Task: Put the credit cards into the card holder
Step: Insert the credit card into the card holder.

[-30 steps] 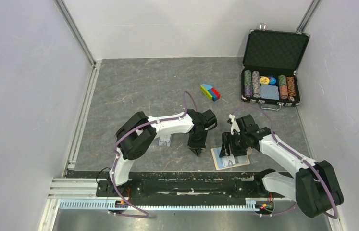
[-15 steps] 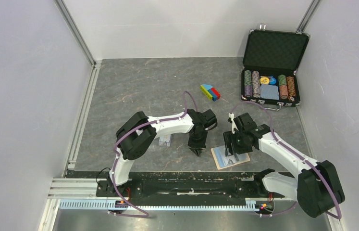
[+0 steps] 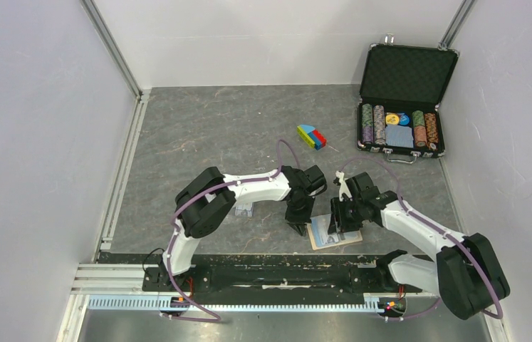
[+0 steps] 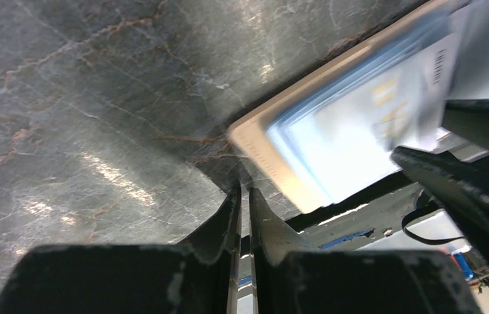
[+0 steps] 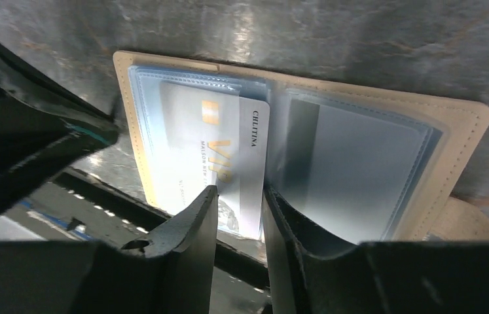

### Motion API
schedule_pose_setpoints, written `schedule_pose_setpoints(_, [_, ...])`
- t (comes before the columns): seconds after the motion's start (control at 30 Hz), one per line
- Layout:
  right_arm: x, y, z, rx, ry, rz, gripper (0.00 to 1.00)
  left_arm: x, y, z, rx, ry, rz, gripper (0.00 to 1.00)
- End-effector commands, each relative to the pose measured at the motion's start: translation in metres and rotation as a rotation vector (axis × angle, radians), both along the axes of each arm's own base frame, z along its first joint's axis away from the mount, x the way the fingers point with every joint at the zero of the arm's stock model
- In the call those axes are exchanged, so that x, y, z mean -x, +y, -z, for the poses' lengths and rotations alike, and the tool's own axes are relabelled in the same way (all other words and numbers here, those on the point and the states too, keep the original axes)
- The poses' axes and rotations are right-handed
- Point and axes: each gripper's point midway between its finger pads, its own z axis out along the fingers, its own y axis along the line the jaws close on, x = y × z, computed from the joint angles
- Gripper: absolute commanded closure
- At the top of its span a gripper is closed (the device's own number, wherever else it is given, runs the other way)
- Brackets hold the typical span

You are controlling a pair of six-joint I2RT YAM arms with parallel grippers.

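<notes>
Your right gripper (image 5: 240,191), jaws narrowly apart over the credit card (image 5: 228,150) half-seated in the open card holder (image 5: 464,131) at the table's near edge (can't tell if pinching), may shove the holder off, since the left gripper (image 4: 243,193), pressed together, sits beside it.

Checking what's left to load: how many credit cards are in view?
2. One credit card sits partly in a pocket of the card holder; the second credit card lies on the table by the left arm. Others may be hidden.
</notes>
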Motion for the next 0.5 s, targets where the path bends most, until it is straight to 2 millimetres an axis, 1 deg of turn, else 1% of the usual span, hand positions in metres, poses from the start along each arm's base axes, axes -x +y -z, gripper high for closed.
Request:
schedule_pose_setpoints(0.0, [0.004,0.025,-0.003,-0.127,0.025,-0.001,0.68,-0.001,-0.02,-0.001,0.056,0.001,-0.01,0.86])
schedule_pose_setpoints(0.13, [0.007,0.039,-0.005,-0.195,0.04,0.007,0.73,-0.003,-0.019,-0.002,0.057,-0.009,-0.011,0.86])
schedule_pose_setpoints(0.27, [0.01,0.056,-0.005,-0.255,0.044,0.004,0.74,-0.008,-0.012,-0.008,0.04,-0.035,-0.019,0.86])
schedule_pose_setpoints(0.4, [0.013,0.072,-0.005,-0.299,0.057,-0.001,0.75,-0.016,0.004,-0.015,0.014,-0.068,-0.041,0.85])
schedule_pose_setpoints(0.47, [0.013,0.079,-0.007,-0.315,0.059,-0.007,0.77,-0.02,0.013,-0.018,0.002,-0.082,-0.05,0.85])
